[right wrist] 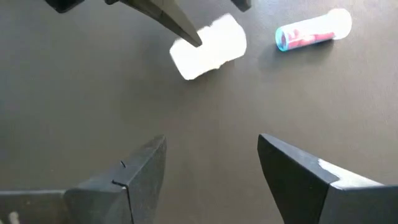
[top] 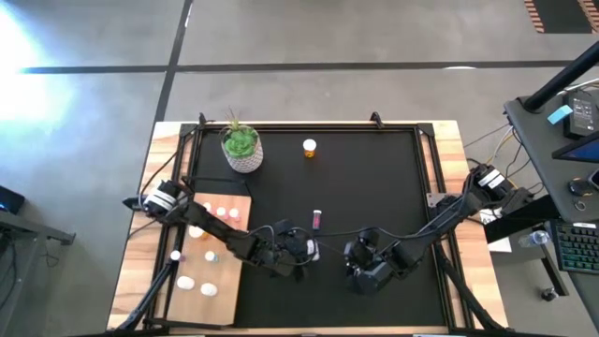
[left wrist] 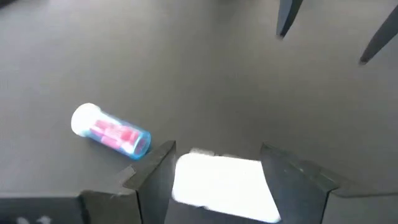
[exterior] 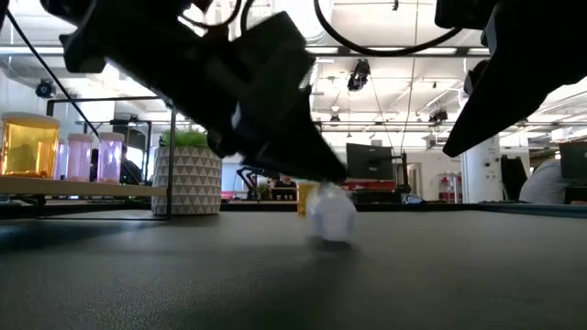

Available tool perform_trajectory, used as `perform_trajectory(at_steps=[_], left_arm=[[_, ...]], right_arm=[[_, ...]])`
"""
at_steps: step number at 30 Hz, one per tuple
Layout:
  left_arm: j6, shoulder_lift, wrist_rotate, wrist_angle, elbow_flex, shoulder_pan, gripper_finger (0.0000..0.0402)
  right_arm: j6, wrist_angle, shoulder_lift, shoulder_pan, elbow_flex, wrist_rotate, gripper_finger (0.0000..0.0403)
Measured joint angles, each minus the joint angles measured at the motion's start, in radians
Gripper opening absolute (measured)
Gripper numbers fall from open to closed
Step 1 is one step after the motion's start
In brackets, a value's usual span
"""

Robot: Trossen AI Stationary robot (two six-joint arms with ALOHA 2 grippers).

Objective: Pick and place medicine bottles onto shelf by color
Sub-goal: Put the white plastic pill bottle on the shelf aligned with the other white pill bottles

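A white medicine bottle lies on its side on the black mat, between the fingers of my open left gripper, which slants down over it near the mat's front middle. My right gripper hovers open just right of it, holding nothing. A pink bottle lies on its side on the mat just beyond them. An orange bottle stands far back. The shelf at the left carries several bottles. My left gripper has one finger on each side of the white bottle's body, slanting down from the table's left. I cannot tell whether the fingers touch it. In the low view the bottle sits down at the mat.
A potted plant stands at the mat's far left corner. Orange and pink bottles stand on the shelf at the left of the low view. The mat's right half is bare. Both arms are close together at the front middle.
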Motion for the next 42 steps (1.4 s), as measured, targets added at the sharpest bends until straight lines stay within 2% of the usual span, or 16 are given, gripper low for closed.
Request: perform_trajectory(at_steps=[12, 16, 18, 24, 27, 30, 36, 42], left_arm=[[-0.029, -0.014, 0.037, -0.009, 0.002, -0.002, 0.0217], [-0.318, -0.074, 0.047, -0.192, 0.01, 0.0, 0.0217], [-0.403, -0.107, 0.047, -0.292, 0.009, 0.001, 0.0217], [-0.346, -0.245, 0.054, -0.363, 0.008, -0.004, 0.0217], [-0.385, -0.334, 0.086, -0.387, 0.007, -0.004, 0.0217], [-0.44, -0.429, 0.087, -0.432, 0.007, -0.003, 0.0217], [-0.44, -0.608, 0.11, -0.573, 0.004, -0.008, 0.0217], [-0.394, -0.756, 0.112, -0.688, 0.001, -0.008, 0.0217]], right_arm=[[0.02, -0.001, 0.0, -0.001, 0.003, 0.0, 0.0242], [0.137, 0.0, 0.0, -0.003, 0.003, 0.0, 0.024], [0.172, 0.016, 0.0, -0.003, 0.003, 0.0, 0.024], [0.165, 0.111, 0.0, -0.009, 0.003, -0.002, 0.0244], [0.371, 0.106, 0.0, -0.042, 0.004, -0.002, 0.0241], [0.502, 0.12, 0.006, -0.074, 0.004, 0.036, 0.0241], [0.816, 0.166, 0.066, -0.135, 0.004, 0.054, 0.0244], [0.913, 0.362, 0.162, -0.167, 0.004, 0.05, 0.0244]])
